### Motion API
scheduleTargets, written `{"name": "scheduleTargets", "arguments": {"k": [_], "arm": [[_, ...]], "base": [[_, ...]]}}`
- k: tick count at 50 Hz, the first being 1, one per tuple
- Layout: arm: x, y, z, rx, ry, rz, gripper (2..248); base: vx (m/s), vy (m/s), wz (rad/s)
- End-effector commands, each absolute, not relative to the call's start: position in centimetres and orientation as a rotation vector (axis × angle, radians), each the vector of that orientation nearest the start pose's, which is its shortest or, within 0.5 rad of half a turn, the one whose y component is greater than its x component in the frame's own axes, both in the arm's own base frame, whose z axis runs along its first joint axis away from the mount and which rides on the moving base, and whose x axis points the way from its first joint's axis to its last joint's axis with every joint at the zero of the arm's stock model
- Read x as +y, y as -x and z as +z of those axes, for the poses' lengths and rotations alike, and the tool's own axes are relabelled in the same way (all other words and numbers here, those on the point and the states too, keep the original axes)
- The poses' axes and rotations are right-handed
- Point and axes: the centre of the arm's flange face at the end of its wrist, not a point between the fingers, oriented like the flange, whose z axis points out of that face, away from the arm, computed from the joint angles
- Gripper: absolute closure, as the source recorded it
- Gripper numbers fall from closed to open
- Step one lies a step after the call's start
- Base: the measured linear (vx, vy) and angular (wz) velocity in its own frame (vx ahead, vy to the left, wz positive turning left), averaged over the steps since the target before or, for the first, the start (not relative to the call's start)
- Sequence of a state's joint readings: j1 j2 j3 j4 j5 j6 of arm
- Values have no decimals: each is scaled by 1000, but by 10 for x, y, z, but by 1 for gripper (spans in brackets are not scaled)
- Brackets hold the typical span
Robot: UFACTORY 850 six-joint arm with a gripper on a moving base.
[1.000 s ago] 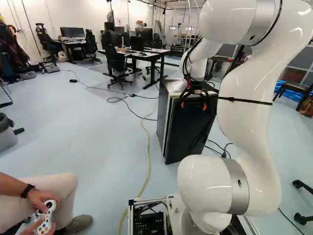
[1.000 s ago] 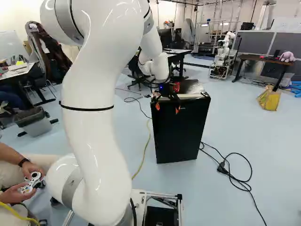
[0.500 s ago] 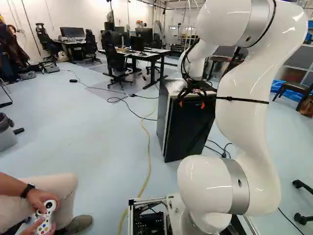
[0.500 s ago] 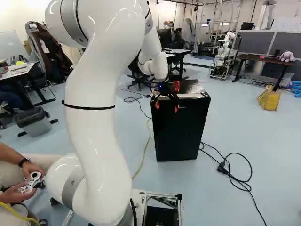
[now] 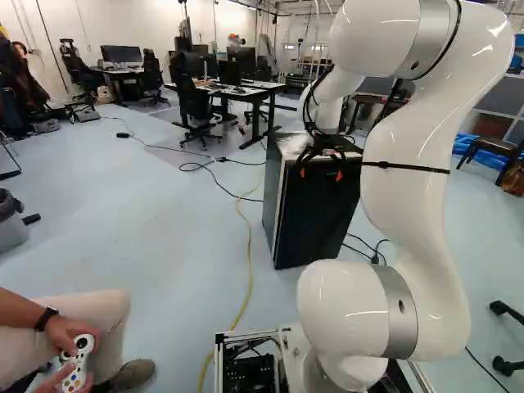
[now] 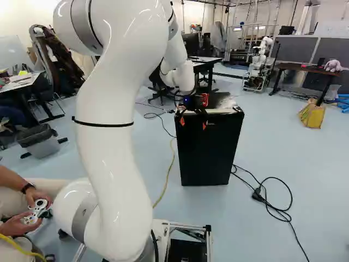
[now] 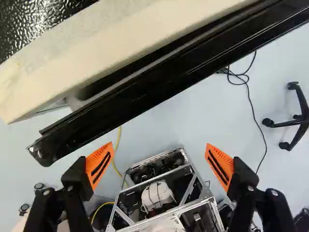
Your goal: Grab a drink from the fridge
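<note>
My gripper (image 5: 321,173) hangs at the upper front of the black fridge (image 5: 315,217) in the left base view. In the right base view the fridge (image 6: 210,153) stands upright, its dark door facing the base. From the wrist, my gripper (image 7: 159,164) has its orange-padded fingers wide apart, with nothing between them. The fridge door's top edge (image 7: 164,79) runs slantwise ahead of the fingertips, not between them. Behind it lies the pale front strip of the fridge top (image 7: 111,38). The door looks slightly ajar. No drink is visible; the fridge's inside is hidden.
Black cables (image 6: 272,204) lie on the floor right of the fridge, and a yellow cable (image 5: 246,278) runs along its left. A person's hands hold a controller (image 5: 76,360) at the left. Another robot (image 6: 262,54) stands far back. A bin (image 6: 41,141) is at the left.
The base has not moved; the fridge's bottom edge sits a little higher in both base views. Over the first half second the arm shifted slightly too, its upper part moving left in the left base view.
</note>
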State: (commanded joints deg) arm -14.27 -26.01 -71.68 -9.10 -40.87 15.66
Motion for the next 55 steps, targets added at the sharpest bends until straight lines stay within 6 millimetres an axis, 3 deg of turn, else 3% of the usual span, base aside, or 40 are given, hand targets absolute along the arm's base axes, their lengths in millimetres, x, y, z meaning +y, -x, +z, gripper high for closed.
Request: {"name": "scheduleTargets", "arguments": {"k": [10,29,55], "arm": [[-154,-570,434,654,3178,-153,3],[-156,-578,411,649,3177,-127,3],[-157,-583,410,644,3172,-197,3]], "base": [[0,0,0],[0,0,0],[0,0,0]]}}
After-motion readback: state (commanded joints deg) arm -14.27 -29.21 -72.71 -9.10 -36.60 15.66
